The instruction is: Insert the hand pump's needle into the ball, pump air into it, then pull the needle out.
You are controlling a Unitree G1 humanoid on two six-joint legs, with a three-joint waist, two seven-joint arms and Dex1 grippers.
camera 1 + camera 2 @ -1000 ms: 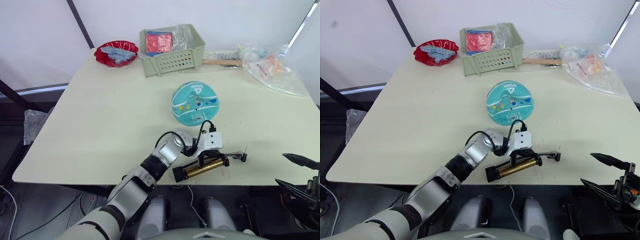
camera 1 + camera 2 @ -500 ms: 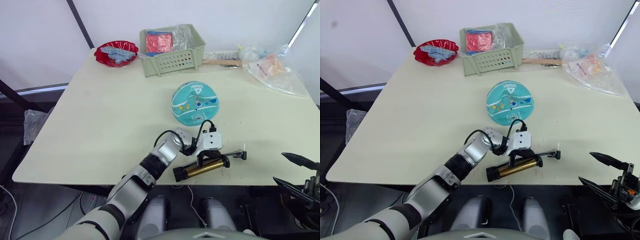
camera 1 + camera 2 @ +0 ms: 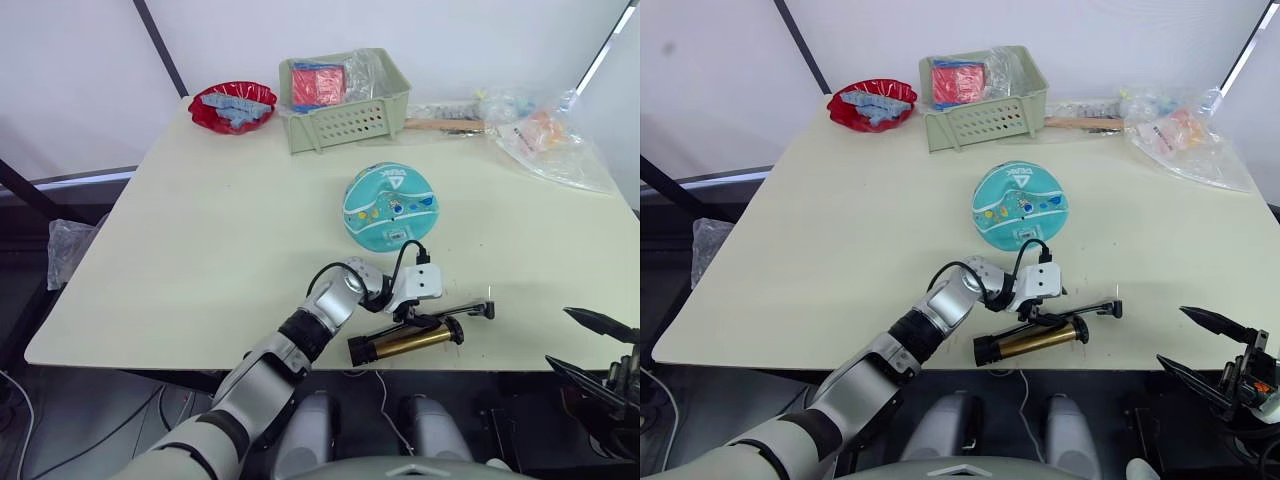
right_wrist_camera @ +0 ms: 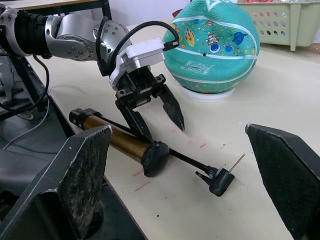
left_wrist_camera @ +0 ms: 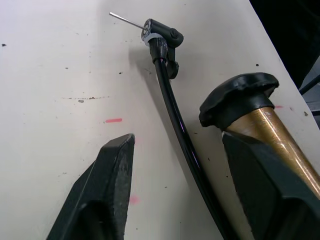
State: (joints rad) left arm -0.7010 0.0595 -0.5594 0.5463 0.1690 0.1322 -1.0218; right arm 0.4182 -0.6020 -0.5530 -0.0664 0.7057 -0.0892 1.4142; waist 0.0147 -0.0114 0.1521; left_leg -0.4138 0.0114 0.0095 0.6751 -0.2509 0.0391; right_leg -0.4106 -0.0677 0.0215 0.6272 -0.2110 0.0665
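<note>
The hand pump (image 3: 405,342) is found lying flat near the front edge of the worktop (image 3: 220,230), toward the right half, with its bronze barrel running roughly along that edge. A thin black hose (image 5: 177,135) is seen running beside the barrel to a small black fitting, from which the needle (image 5: 126,20) projects; hose, fitting and needle rest on the worktop surface, the needle clear of the ball. The ball (image 3: 391,207) is located further back, near the middle of the worktop and somewhat to the right, resting on a white ring and well apart from the pump. The left gripper (image 3: 418,316) is positioned directly over the pump, its fingers (image 5: 107,190) spread apart and pointing more sideways than down: in the left wrist view one finger stands on the bare worktop side, the other against the barrel below the black end cap, with the hose lying between them. Nothing is clamped. The right gripper (image 3: 592,345) is held above the front right part of the worktop, with its fingers (image 4: 82,170) wide apart and nothing between them. Along the back edge a pale green basket (image 3: 345,120) with red contents is noted, a red dish (image 3: 232,105) at the back left corner, and clear plastic bags (image 3: 550,140) at the back right.
</note>
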